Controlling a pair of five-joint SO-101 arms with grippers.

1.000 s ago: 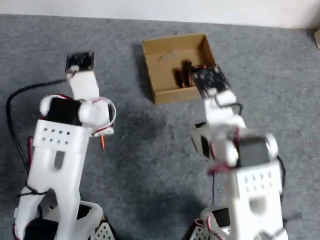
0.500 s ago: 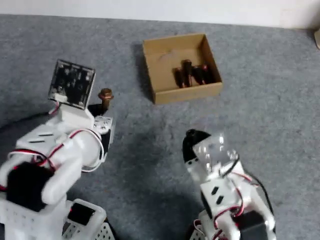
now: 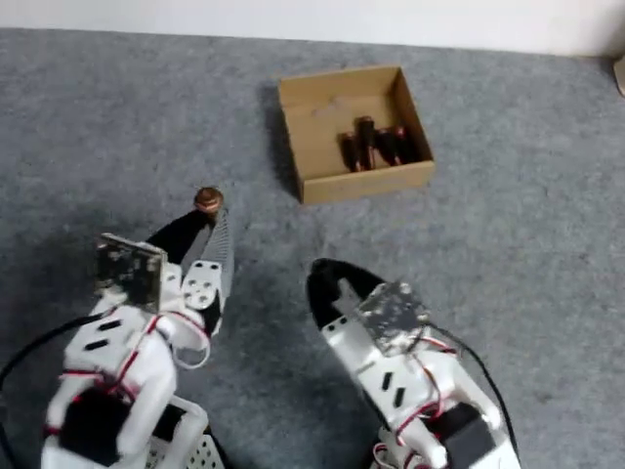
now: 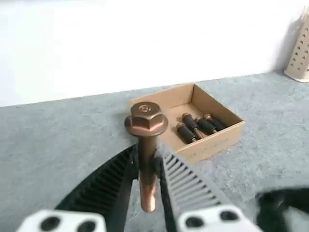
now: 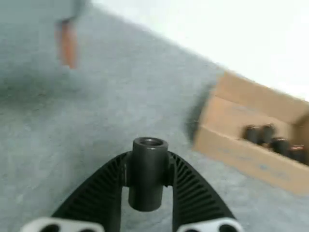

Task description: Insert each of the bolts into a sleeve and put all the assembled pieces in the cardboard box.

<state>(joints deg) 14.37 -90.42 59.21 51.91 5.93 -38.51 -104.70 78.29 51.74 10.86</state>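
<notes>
Grey, felt-like covering lay over the desk (image 3: 508, 244), with a plain white wall (image 4: 145, 43) behind it. The left end effector (image 4: 147, 158) was clamped on the shank of a copper flanged bolt (image 4: 146, 123), head up. The right end effector (image 5: 147, 165) was closed around a black sleeve (image 5: 147, 145) at its middle, leaving one open end free, I'd guess so the bolt could enter. The two were apart. Farther off, the cardboard box (image 3: 366, 184) held several assembled pieces (image 3: 371, 145) lying side by side.
</notes>
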